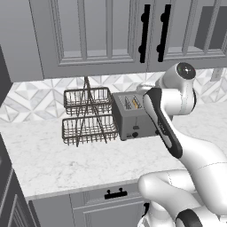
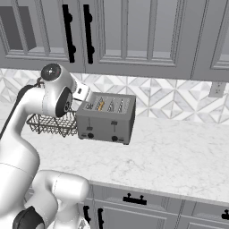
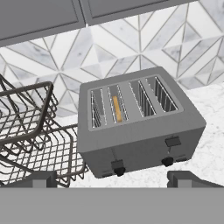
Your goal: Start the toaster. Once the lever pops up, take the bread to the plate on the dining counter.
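The gripper (image 3: 111, 178) hangs above and in front of the toaster (image 3: 139, 121), looking down on its top and front face. Its two finger tips (image 3: 189, 179) stand far apart at the bottom of the hand view, one below each end of the toaster's front, so the jaws are spread wide with nothing between them and touching nothing. In the base views the arm's own links hide the gripper, so how close it comes to the toaster is hard to judge.

The toaster (image 1: 132, 115) stands on the marble counter (image 1: 66, 155) close to the tiled wall (image 2: 170, 96), below the grey cabinets (image 2: 134, 36). It has four slots on top. The bread (image 3: 117, 109) sits down inside the second slot from the left in the hand view, only its thin tan edge showing; the other three slots look dark. In the right base view the same tan edge (image 2: 101, 105) shows in a slot at the left end of the top.

On the toaster's front are two levers and two dark knobs. The left lever (image 3: 117, 164) sits low, just above the left knob (image 3: 118, 171), while the right lever (image 3: 173, 141) sits higher up the face, well above the right knob (image 3: 166, 162).

A two-tier wire basket rack (image 1: 88, 116) stands just beside the toaster, on its left in the hand view, nearly touching its side.
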